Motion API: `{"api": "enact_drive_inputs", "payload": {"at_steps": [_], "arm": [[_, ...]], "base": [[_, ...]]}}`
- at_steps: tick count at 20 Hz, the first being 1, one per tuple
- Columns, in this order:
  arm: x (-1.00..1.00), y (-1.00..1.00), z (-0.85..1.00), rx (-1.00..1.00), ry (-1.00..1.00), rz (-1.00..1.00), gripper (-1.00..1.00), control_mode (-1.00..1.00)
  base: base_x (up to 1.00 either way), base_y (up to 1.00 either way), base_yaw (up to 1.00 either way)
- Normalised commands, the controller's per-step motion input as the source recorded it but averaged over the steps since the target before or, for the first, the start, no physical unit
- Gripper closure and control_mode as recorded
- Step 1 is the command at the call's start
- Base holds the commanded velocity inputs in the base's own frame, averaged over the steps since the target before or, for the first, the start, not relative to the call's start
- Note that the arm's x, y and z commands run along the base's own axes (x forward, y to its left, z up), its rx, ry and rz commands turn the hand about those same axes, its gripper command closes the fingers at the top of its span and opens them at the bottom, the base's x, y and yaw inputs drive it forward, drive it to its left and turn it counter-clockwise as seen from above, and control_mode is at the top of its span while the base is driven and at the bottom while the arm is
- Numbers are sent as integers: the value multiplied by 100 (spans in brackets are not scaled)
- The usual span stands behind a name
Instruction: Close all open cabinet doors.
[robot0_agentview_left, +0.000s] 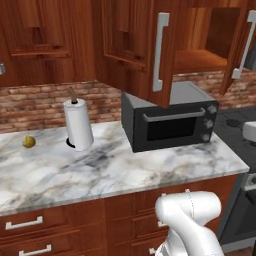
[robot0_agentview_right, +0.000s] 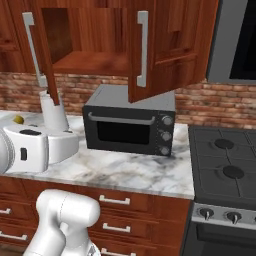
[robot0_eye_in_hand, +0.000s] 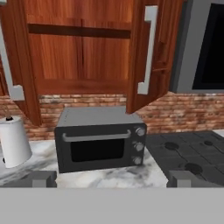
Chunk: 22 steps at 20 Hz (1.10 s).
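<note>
Above the counter, a reddish-brown wall cabinet (robot0_agentview_left: 200, 47) stands with both cabinet doors swung out. Its left door (robot0_agentview_left: 132, 47) (robot0_agentview_right: 44, 55) (robot0_eye_in_hand: 17, 70) carries a long silver bar handle (robot0_agentview_left: 160, 52). The right door (robot0_agentview_left: 243, 45) (robot0_agentview_right: 167, 45) (robot0_eye_in_hand: 155, 52) has a similar handle (robot0_agentview_right: 142, 47) (robot0_eye_in_hand: 148, 50). In the hand view my gripper (robot0_eye_in_hand: 111, 179) faces the bare cabinet shelf from a distance, well short of both doors. It is open, its fingertips (robot0_eye_in_hand: 41, 178) wide apart with nothing between them.
A dark toaster oven (robot0_agentview_left: 170, 122) (robot0_agentview_right: 130, 125) (robot0_eye_in_hand: 98, 142) sits on the marble counter (robot0_agentview_left: 100, 170) under the open cabinet. A paper towel roll (robot0_agentview_left: 78, 124) and a small yellow-green fruit (robot0_agentview_left: 29, 142) stand to its left, a stove (robot0_agentview_right: 225, 160) to its right. The neighbouring wall cabinet (robot0_agentview_left: 35, 35) is shut.
</note>
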Motion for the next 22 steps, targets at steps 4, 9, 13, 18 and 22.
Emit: {"api": "enact_drive_inputs", "payload": {"at_steps": [4,9,13,18,22], "arm": [[0,0,0,0,0,0,-100,100],[0,0,0,0,0,0,-100,100],[0,0,0,0,0,0,-100,100],[0,0,0,0,0,0,-100,100],[0,0,0,0,0,0,-100,100]], "base": [[21,-47,15],[28,-23,4],[31,0,0],[38,0,0],[46,0,0]]}}
